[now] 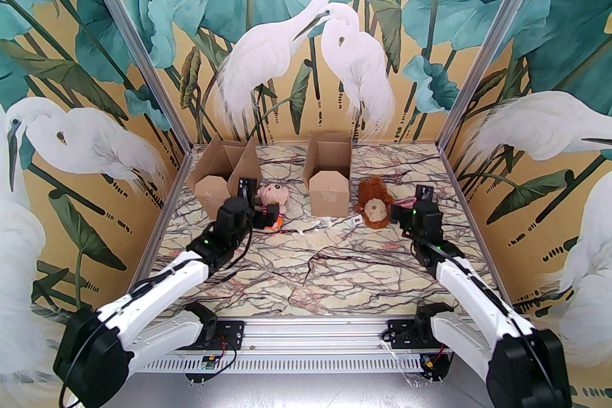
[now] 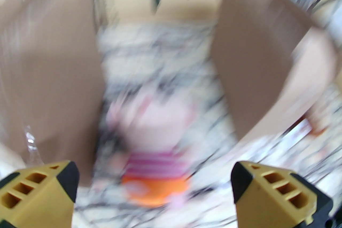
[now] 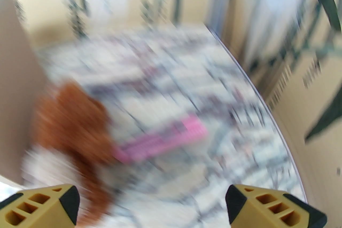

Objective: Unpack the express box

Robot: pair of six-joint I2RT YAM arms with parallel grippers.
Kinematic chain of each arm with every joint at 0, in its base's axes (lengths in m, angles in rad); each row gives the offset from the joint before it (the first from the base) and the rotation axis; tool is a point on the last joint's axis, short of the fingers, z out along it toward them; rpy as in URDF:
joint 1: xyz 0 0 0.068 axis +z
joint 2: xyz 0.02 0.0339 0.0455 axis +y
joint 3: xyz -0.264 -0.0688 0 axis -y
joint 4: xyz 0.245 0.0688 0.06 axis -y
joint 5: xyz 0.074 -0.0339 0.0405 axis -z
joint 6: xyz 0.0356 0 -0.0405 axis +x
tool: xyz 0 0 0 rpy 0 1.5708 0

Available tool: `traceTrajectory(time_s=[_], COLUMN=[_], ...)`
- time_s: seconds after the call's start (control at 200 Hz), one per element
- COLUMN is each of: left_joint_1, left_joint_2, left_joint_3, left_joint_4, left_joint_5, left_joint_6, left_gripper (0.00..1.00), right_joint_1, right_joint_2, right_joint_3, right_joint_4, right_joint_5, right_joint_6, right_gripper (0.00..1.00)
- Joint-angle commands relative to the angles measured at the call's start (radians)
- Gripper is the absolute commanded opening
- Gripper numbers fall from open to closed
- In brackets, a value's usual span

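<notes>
Two open cardboard express boxes stand at the back of the table, one on the left (image 1: 224,179) and one in the middle (image 1: 330,188). A pink doll (image 1: 273,198) with a striped top and orange bottom lies between them. My left gripper (image 1: 267,218) is just in front of it. In the blurred left wrist view the gripper (image 2: 155,189) is open, with the doll (image 2: 157,141) lying beyond its fingers, untouched. A brown lion plush (image 1: 375,206) lies right of the middle box. My right gripper (image 1: 400,211) is beside it, and the right wrist view shows this gripper (image 3: 152,205) open with nothing held, the plush (image 3: 72,120) at its left.
A flat pink item (image 3: 163,138) lies on the marble table (image 1: 306,272) near the right gripper. Small white scraps and a tag (image 1: 356,220) lie in front of the middle box. Painted walls close the table (image 3: 187,66) on three sides.
</notes>
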Motion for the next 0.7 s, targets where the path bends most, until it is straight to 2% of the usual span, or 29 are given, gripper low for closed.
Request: traceTrajectory(time_s=[0.0,0.04,0.1,0.21,0.265,0.365,0.42,0.49,0.54,0.6,0.665,0.695], left_joint_1=[0.072,0.085,0.111,0.168,0.202,0.277,0.321,0.358,0.362,0.374,0.412,0.426], left_joint_2=[0.022,0.031,0.048,0.078,0.073,0.086,0.134,0.233,0.270,0.341,0.424,0.455], left_joint_3=[-0.021,-0.044,-0.082,-0.052,-0.083,-0.177,-0.214,-0.230,-0.197,-0.195,-0.205,-0.225], left_joint_4=[0.164,0.250,0.385,0.330,0.345,0.500,0.628,0.788,0.779,0.887,0.973,1.045], left_joint_5=[-0.061,-0.056,0.012,0.022,0.012,0.020,0.046,0.081,0.102,0.125,0.177,0.203], left_joint_6=[0.048,0.083,0.139,0.166,0.166,0.120,0.090,0.083,0.130,0.176,0.146,0.142], left_gripper=[1.00,1.00,1.00,1.00,1.00,1.00,1.00,1.00,1.00,1.00,1.00,1.00], right_joint_1=[-0.015,-0.016,-0.017,-0.026,-0.042,-0.058,-0.060,-0.088,-0.106,-0.124,-0.135,-0.135], right_joint_2=[0.076,0.119,0.188,0.284,0.329,0.405,0.442,0.500,0.482,0.490,0.537,0.527], right_joint_3=[-0.069,-0.031,-0.016,-0.007,0.019,0.089,0.113,0.081,0.076,0.017,-0.041,-0.042], right_joint_4=[0.316,0.289,0.377,0.552,0.572,0.546,0.560,0.688,0.658,0.772,0.937,0.917], right_joint_5=[0.025,0.020,0.025,0.011,-0.028,-0.090,-0.102,-0.152,-0.188,-0.235,-0.278,-0.291], right_joint_6=[-0.001,-0.005,-0.038,-0.088,-0.094,-0.125,-0.156,-0.156,-0.138,-0.131,-0.140,-0.144], right_gripper=[0.99,0.99,0.99,0.99,0.99,0.99,0.99,0.99,0.99,0.99,0.99,0.99])
